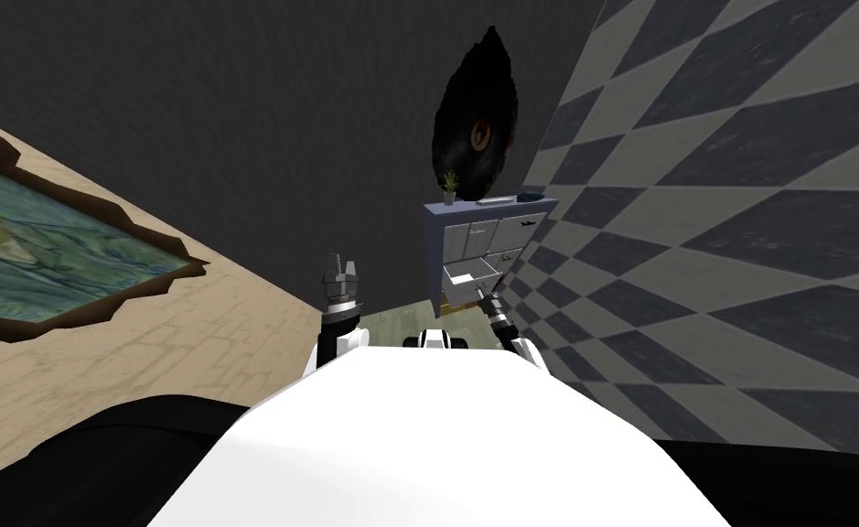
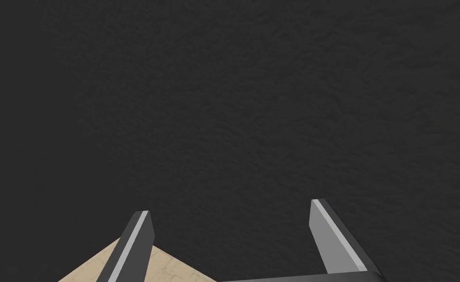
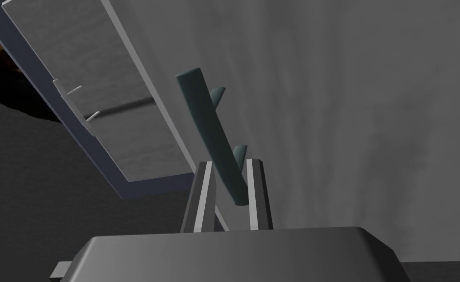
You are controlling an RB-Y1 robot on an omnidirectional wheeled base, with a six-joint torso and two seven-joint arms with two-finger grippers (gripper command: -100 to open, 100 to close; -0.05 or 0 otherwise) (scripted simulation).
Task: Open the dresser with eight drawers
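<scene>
Dark grey wall (image 1: 235, 110) meets a checkered wall (image 1: 738, 183) in the corner ahead, and the dresser (image 1: 482, 236) stands in that corner, well forward of me. On its top sit a small potted plant (image 1: 450, 186) and a blue dish (image 1: 530, 196).

One drawer (image 1: 461, 289) low on the dresser's left side stands pulled out from the face, while the fronts above it lie flush. The right hand (image 1: 485, 295) is at that drawer's front edge. Its wrist view shows the right hand (image 3: 230, 163) with both blades drawn in close, pinching a dark teal bar handle (image 3: 209, 127) that crosses the grey drawer front (image 3: 346, 122) at a slant. Beside it lies a neighbouring front (image 3: 91, 98) with its own pale handle (image 3: 72, 103), untouched.

I judge the step in hand to be the pull itself, already partly made. The next move calls for a straight draw back along the drawer's run, keeping the pinch square on the bar so it does not slip out past the fingertips.

The open drawer's inside reads pale and bare from the head view, though it is too small to be sure nothing lies there.

The left hand (image 1: 340, 273) is raised off to my left, well apart from the dresser, and its wrist view shows the blades (image 2: 138, 235) spread wide on nothing
</scene>
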